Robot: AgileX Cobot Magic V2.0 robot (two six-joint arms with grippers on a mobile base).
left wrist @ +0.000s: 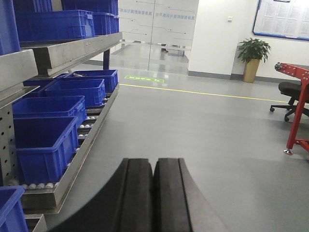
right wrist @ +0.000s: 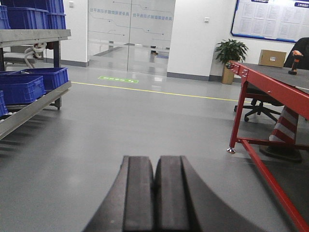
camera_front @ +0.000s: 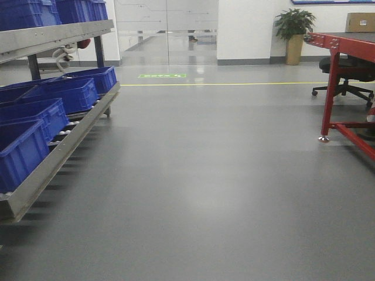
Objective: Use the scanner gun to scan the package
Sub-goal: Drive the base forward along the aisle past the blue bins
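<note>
Along the rack (left wrist: 83,157), blue bins (left wrist: 46,145) barely show their insides; left end effector (left wrist: 154,169) and right end effector (right wrist: 154,166) each sit with fingers pressed together.

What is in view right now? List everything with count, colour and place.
bins: several, blue, two-tier roller rack at left
table: one, red frame, at right
package: one, brown, table's far end
scanner gun: one, orange and black, near the package
office chair: one, black, behind the table
potted plant: one, green, back wall
cone: one, orange-white striped, under the table
floor line: one, yellow, across the far floor
left fingers: two, black, shut, empty
right fingers: two, black, shut, empty
</note>
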